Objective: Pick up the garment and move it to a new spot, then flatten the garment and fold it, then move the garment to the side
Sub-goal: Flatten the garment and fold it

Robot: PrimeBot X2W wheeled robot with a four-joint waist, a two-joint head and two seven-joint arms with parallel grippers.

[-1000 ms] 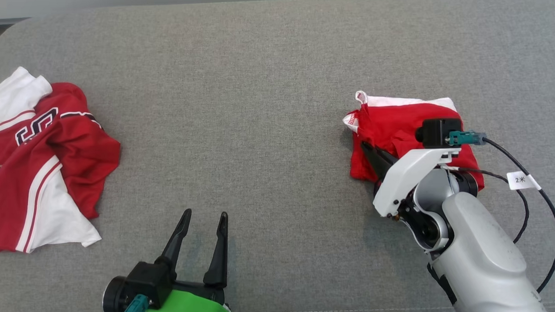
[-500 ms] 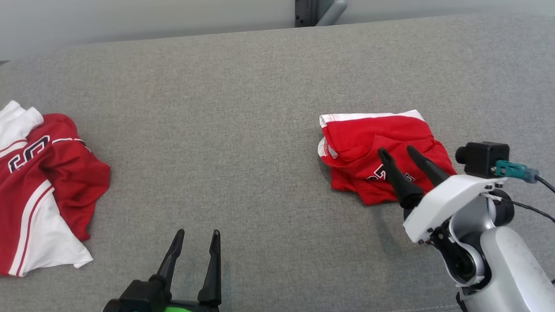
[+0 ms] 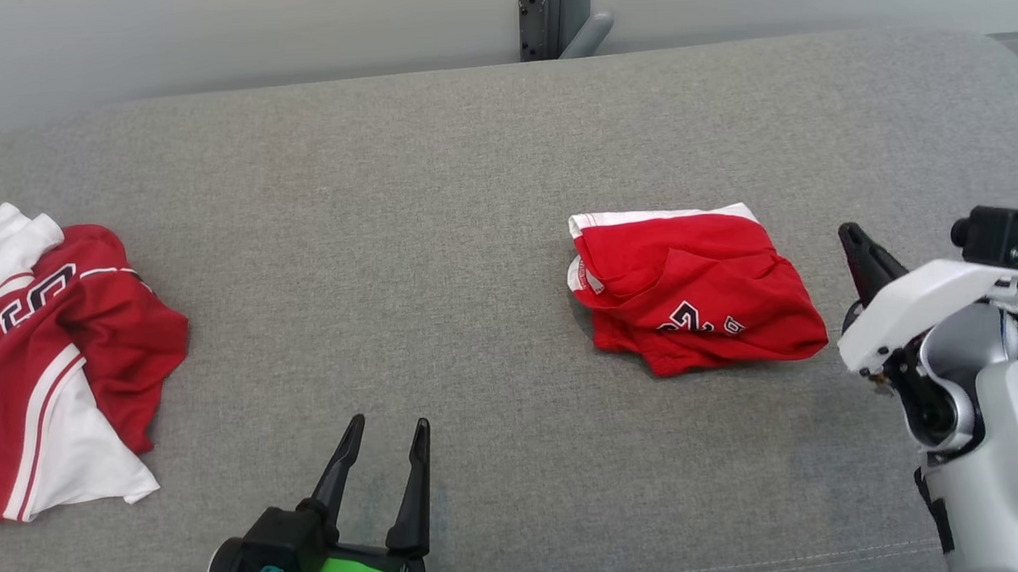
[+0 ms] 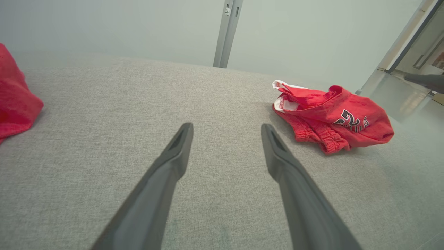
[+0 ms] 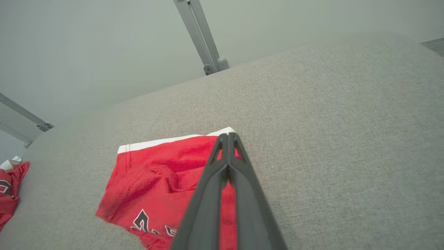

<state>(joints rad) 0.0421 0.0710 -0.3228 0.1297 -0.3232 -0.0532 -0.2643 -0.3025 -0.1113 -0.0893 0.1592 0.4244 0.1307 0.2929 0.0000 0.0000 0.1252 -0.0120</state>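
Red garment, right hand now clear

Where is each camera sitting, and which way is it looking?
Head view: on the head, facing forward and down at the grey cushion, folded garment and crumpled jersey; open left fingers, shut right fingers and pale forearm show.
Left wrist view: on the left wrist, looking along its open fingers across the cushion.
Right wrist view: on the right wrist, looking along its shut fingers over the cushion.
Shared: all three see the folded garment.
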